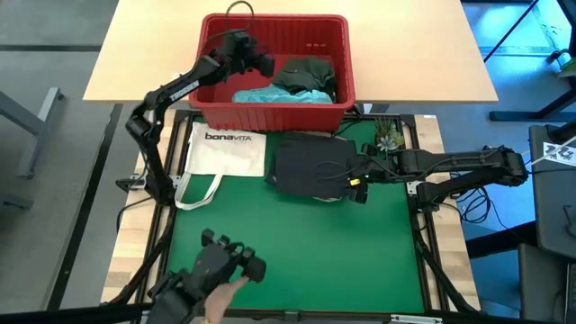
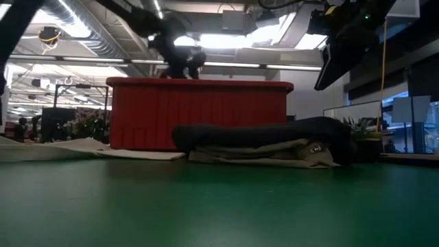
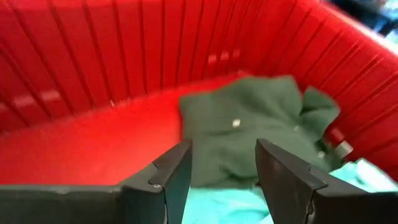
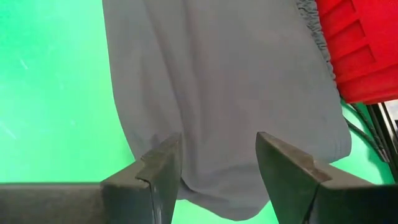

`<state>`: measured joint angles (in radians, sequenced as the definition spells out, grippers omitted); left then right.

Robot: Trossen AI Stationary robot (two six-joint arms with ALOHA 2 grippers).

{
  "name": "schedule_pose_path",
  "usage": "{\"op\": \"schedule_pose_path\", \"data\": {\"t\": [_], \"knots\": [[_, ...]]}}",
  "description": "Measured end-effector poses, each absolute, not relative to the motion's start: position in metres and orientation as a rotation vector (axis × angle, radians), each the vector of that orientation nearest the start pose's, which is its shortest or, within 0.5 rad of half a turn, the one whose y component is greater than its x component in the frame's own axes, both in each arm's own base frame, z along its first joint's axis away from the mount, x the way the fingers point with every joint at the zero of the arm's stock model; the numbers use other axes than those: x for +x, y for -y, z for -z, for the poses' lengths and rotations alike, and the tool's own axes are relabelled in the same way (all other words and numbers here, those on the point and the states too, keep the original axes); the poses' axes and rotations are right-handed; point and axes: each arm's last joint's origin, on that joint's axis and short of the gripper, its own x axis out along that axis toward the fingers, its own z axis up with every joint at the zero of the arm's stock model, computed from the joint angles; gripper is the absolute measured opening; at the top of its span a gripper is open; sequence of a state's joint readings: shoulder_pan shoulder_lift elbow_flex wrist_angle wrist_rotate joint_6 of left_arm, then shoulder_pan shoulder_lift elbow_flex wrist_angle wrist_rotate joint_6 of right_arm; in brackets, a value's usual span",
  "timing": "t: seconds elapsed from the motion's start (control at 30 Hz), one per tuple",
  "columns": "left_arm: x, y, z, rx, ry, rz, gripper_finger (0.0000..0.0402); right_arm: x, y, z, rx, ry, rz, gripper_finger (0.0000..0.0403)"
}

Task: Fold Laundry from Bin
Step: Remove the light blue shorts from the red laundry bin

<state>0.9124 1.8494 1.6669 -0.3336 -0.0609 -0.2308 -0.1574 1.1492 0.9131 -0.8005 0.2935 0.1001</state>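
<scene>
The red bin (image 1: 210, 101) stands at the table's far side. Inside it lie a dark green garment (image 3: 249, 127) and a light turquoise garment (image 1: 270, 95), both resting on the bin's floor. My left gripper (image 3: 222, 168) hovers open over the bin's left part, above these garments. A folded dark grey garment (image 1: 310, 166) lies on the green mat in front of the bin, on top of a tan one (image 2: 274, 154). My right gripper (image 4: 217, 165) hangs open just above the grey garment's right end.
A white "bonaVITA" tote bag (image 1: 220, 151) lies flat on the mat's far left. A small plant (image 1: 389, 137) stands at the far right corner. A person's bare hand (image 1: 225, 270) reaches over the table's near edge. The mat's near half (image 1: 342, 252) is bare green.
</scene>
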Motion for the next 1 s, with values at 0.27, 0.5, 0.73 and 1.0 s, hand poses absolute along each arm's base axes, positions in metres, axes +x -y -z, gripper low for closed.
{"op": "schedule_pose_path", "data": {"t": [0.27, 0.5, 0.73, 1.0], "knots": [[0.268, -0.362, -0.266, -0.57, -0.513, -1.003, 0.0169, 0.209, 0.042, -0.263, 0.018, -1.021, 0.461, 0.0202], [0.274, -0.367, -0.23, -0.645, -0.629, -0.968, 0.0169, 0.209, 0.042, -0.263, 0.018, -1.021, 0.461, 0.0202], [0.271, -0.371, -0.203, -0.698, -0.733, -0.981, 0.0169, 0.209, 0.042, -0.263, 0.018, -1.021, 0.461, 0.0202], [0.27, -0.378, -0.178, -0.729, -0.782, -0.982, 0.0169, 0.209, 0.042, -0.263, 0.017, -1.021, 0.461, 0.0202]]}}
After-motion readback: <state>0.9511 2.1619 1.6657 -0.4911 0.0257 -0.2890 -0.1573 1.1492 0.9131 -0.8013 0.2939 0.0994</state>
